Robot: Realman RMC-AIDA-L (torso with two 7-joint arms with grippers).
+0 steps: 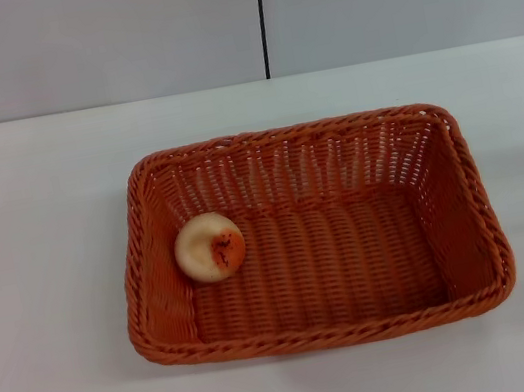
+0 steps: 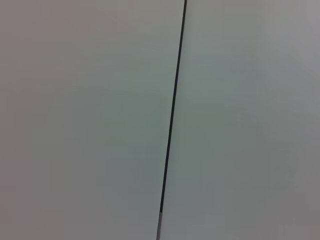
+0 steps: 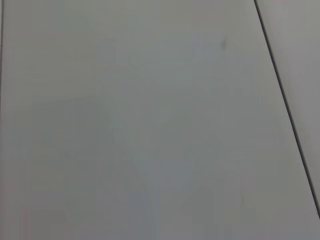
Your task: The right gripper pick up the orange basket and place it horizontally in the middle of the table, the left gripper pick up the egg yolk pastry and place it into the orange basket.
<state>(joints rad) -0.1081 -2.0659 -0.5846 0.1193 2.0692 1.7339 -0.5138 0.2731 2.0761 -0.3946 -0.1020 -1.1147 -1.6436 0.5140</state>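
The orange basket point(image 1: 479, 219) lies lengthwise across the middle of the white table point(image 1: 37, 246) in the head view, its open side up. Inside it, against the left end wall, rests the egg yolk pastry point(image 1: 209, 248), cream-coloured with an orange-red patch facing right. Neither the left gripper nor the right gripper shows in any view. Both wrist views take in only pale grey wall panels with a thin dark seam.
A grey panelled wall point(image 1: 93, 43) with a dark vertical seam point(image 1: 261, 13) stands behind the table's far edge. White tabletop runs on all sides of the basket.
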